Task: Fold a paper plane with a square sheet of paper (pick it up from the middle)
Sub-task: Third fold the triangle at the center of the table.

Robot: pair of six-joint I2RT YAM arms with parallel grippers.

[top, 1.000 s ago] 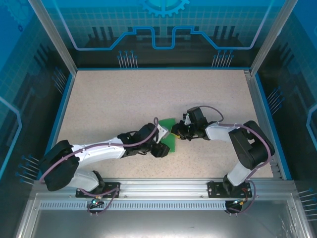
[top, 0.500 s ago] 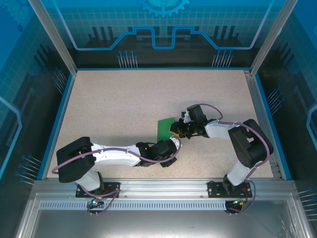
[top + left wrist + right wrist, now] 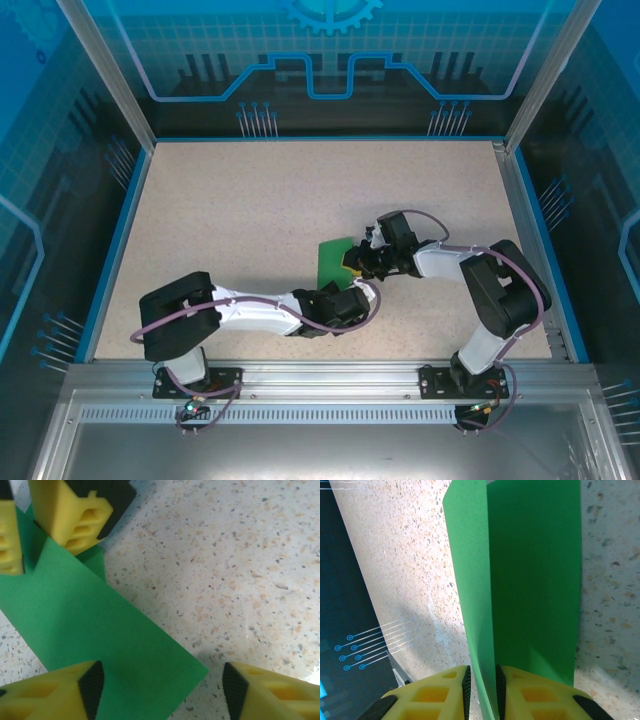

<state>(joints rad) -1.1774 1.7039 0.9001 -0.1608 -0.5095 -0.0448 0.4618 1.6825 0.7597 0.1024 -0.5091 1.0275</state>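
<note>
Right jaws stand part open around a raised flap of the paper (image 3: 330, 262), mid-frame on the desk (image 3: 240, 200); left jaws apart over its corner. Judged light, floppy, crease-prone: hold by edges.

1. My table (image 3: 250, 200) is a flat, pale speckled surface with a blue rim.
2. A folded green sheet of paper (image 3: 333, 260) lies on it, directly ahead of my left gripper (image 3: 162, 692).
3. The sheet's raised flap meets the tips of my right gripper (image 3: 482, 680).
</note>
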